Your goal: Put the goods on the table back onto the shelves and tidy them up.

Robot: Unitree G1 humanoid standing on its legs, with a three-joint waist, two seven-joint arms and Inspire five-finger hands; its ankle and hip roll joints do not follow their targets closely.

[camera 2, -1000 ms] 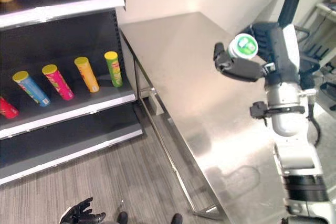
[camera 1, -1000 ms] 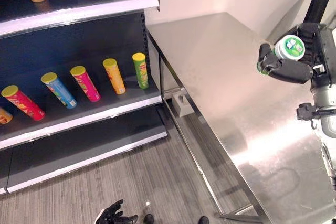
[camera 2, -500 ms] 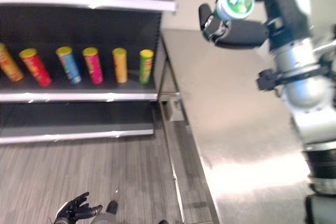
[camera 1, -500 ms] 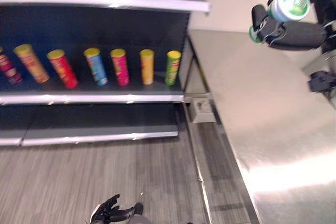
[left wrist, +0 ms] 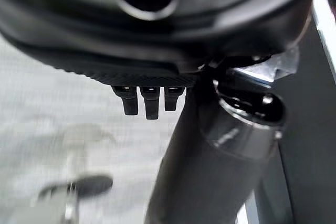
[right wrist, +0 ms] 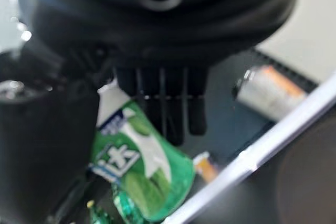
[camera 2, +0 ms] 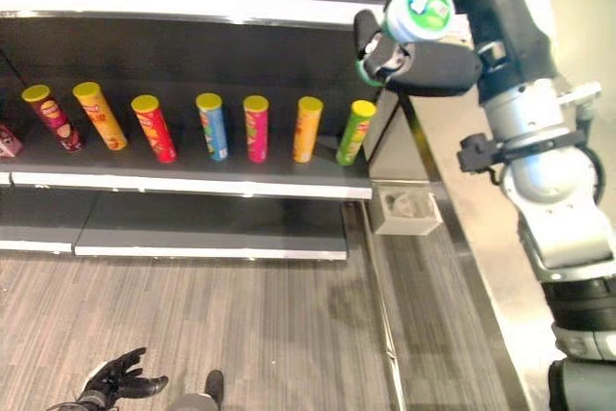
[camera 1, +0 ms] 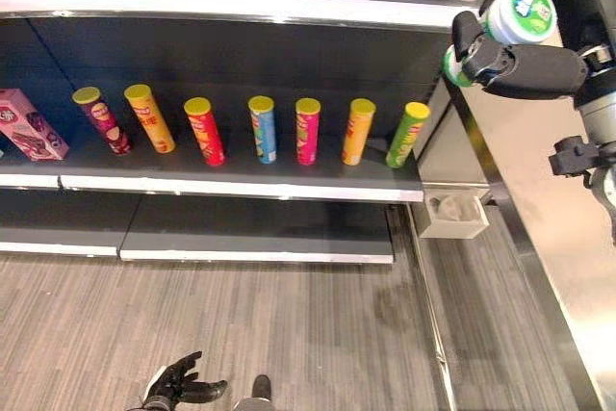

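The right robot hand (camera 1: 520, 64) is raised near the end of the upper shelf (camera 1: 241, 2), its fingers wrapped round a green canister with a white lid (camera 1: 515, 16) (lid facing the head camera). On the middle shelf (camera 1: 231, 180) beneath stands a row of crisp tubes (camera 1: 262, 129), all leaning slightly, with a pink box (camera 1: 29, 124) at the far left. The steel tabletop (camera 1: 568, 238) runs along the right. The left robot hand (camera 1: 178, 387) hangs low over the wood-grain floor (camera 1: 289, 334), fingers loosely spread and holding nothing.
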